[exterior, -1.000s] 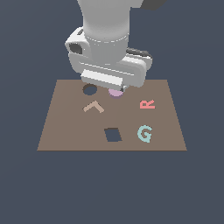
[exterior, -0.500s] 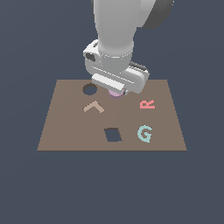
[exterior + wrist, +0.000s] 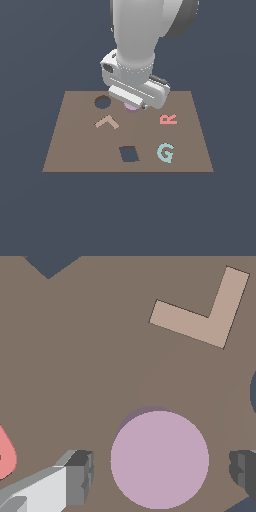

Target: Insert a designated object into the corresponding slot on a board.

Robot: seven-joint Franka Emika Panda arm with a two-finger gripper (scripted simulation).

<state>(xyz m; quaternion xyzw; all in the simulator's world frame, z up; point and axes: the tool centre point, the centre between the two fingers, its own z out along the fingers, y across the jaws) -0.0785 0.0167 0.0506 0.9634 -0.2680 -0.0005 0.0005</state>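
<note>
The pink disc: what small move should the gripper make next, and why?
Probably lower a little further around the disc before closing. The gripper is open, its fingers stand on either side without touching, and the round slot is empty.

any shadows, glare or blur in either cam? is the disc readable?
Exterior view: flat render, no glare or blur; the gripper body hides most of the disc. Wrist view: sharp, evenly lit; the dark crescent edging the disc is its own shaded side, and both fingers are cropped at the frame edge.
</note>
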